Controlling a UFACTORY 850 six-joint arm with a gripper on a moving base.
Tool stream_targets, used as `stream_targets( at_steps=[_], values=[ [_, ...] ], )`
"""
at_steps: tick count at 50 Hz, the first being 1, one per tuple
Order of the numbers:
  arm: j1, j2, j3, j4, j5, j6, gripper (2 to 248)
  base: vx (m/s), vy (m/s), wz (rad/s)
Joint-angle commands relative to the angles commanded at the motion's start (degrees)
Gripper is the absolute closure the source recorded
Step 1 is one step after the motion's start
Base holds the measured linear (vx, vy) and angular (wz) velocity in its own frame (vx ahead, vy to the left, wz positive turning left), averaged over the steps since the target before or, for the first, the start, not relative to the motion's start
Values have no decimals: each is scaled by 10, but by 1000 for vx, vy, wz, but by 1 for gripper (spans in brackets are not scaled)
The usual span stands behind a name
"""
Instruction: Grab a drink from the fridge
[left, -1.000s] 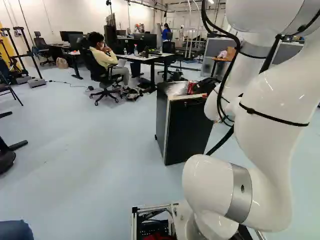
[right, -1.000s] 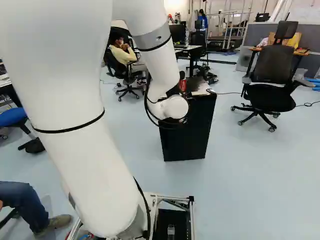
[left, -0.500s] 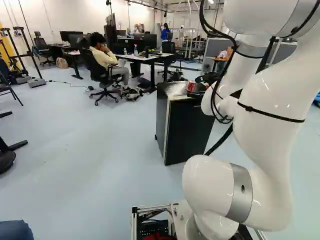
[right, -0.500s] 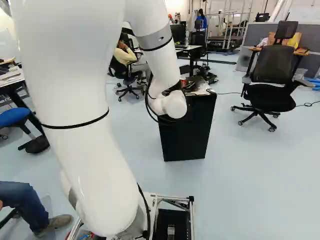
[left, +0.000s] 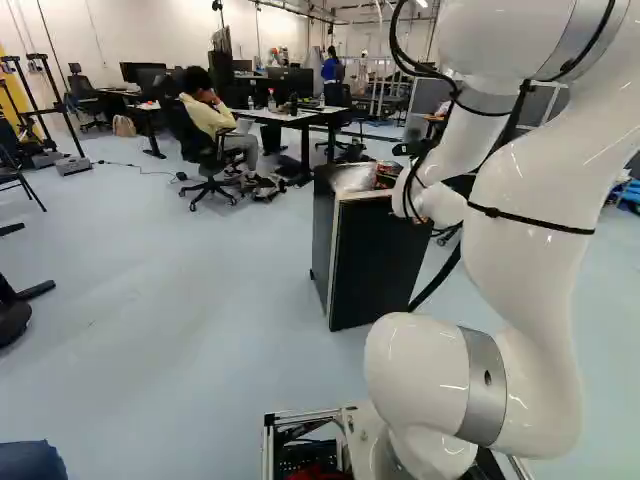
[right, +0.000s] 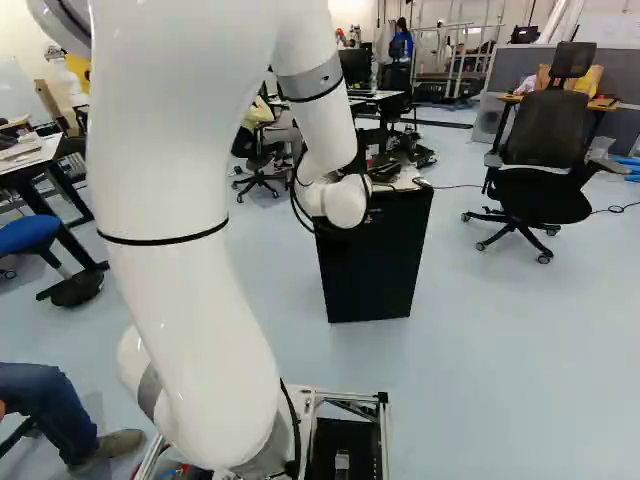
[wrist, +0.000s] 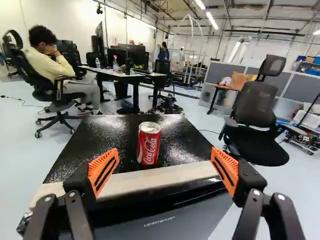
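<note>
While the white arm (left: 540, 270) rises and bends forward, its wrist end hangs beside the near edge of the fridge top. A desk (left: 285, 116) with screens on it stands well beyond the far edge, apart from the fridge. Low and dark, the fridge (left: 375, 265) stands upright on the floor with its door closed, a pale strip (wrist: 165, 180) running along the near edge of its glossy black top. An empty black office chair (right: 545, 150) stands well out past the right edge of that top. The gripper (left: 387, 180) points over the near edge, its two fingers spread wide and nothing pinched; their orange pads (wrist: 103, 171) face each other across a gap much wider than the can. Ahead of that gap, the red drink can (wrist: 148, 145) stands upright on the fridge top, near the near edge and a little right of midway between the side edges, touched by neither finger.
</note>
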Motion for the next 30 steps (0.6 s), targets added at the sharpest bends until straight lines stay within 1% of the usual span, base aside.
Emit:
stream_targets(
  at_steps=[12,21,25,30],
  values=[
    [21,-16,-20,72,0,0,3,0,0,0],
    [36,-28,-34,123,-9,0,3,0,0,0],
    [42,-30,-36,136,-17,0,3,0,0,0],
    [49,-26,-31,145,-26,0,3,0,0,0]
  ],
)
